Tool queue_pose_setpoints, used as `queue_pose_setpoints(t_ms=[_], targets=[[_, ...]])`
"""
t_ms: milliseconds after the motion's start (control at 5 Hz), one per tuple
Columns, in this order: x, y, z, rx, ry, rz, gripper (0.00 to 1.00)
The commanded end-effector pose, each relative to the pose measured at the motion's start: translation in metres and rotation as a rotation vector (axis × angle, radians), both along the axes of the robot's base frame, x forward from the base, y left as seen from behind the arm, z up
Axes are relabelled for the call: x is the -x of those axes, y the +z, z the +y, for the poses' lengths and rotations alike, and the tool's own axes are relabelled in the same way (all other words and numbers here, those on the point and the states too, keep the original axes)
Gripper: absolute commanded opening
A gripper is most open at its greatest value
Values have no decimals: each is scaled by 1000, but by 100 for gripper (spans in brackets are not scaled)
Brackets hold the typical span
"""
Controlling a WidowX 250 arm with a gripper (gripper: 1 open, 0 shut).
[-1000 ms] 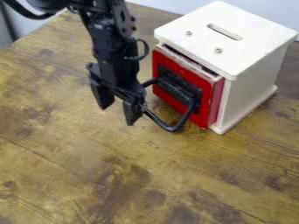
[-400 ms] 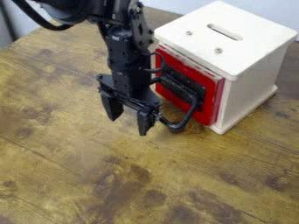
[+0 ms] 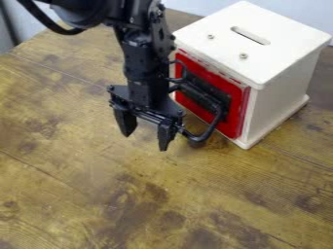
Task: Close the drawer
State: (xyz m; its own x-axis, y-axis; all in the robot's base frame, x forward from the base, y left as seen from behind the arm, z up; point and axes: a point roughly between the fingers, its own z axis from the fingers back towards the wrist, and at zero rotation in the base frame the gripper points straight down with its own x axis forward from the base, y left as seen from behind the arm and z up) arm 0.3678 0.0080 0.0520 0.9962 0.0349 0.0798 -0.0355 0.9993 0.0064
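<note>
The gripper is seen pointing down at the wooden table, its jaws spread and empty, just left of the handle. To its right, the red drawer sits in the white casing.
</note>
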Motion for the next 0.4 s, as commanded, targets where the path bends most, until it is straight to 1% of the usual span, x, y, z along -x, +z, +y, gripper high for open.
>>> queue_pose_setpoints(t_ms=[0,200], targets=[[-15,47,-8,3,24,-133,100],[-16,58,-5,6,64,-141,100]])
